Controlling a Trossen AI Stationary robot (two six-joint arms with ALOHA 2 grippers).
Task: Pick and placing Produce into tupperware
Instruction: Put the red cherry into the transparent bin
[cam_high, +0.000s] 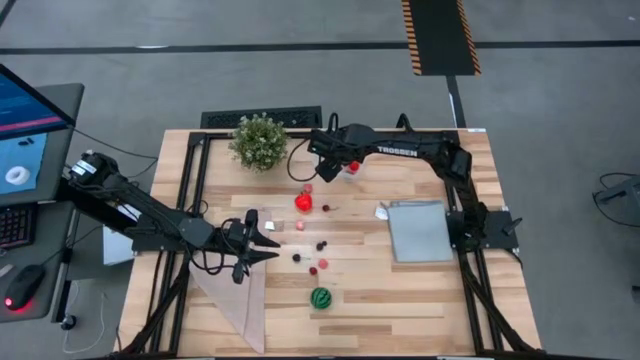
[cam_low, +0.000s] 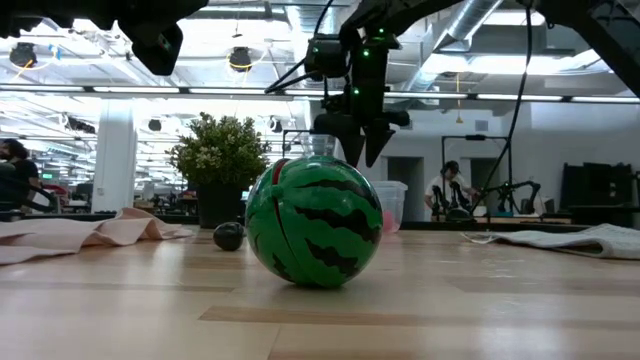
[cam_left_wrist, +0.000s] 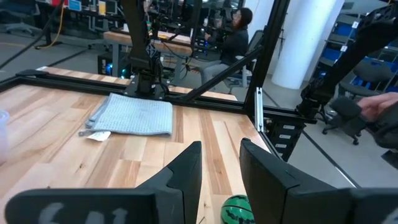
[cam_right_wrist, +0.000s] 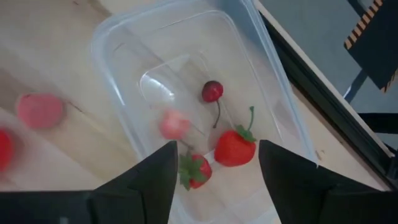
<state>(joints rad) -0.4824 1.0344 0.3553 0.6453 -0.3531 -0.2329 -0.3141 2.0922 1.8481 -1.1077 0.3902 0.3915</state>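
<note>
The clear tupperware (cam_right_wrist: 186, 56) stands at the table's far middle (cam_high: 349, 170). In it lie a cherry (cam_right_wrist: 212, 91), two strawberries (cam_right_wrist: 235, 148) and a blurred pink piece (cam_right_wrist: 174, 124). My right gripper (cam_right_wrist: 214, 180) hangs open just above it, fingers slanting down, touching nothing (cam_high: 328, 165). Several small red, pink and dark pieces of produce (cam_high: 303, 202) lie scattered on the table's middle. The green striped ball (cam_high: 320, 297) rests nearer the front (cam_low: 315, 225). My left gripper (cam_high: 266, 245) hovers level at the left, narrowly open and empty (cam_left_wrist: 221, 171).
A bushy potted plant (cam_high: 258, 140) stands at the far edge, left of the tupperware. A grey folded cloth (cam_high: 420, 230) lies at the right, a pinkish cloth (cam_high: 238, 300) at the front left. A black frame rims the table. People sit in the room beyond (cam_left_wrist: 236, 31).
</note>
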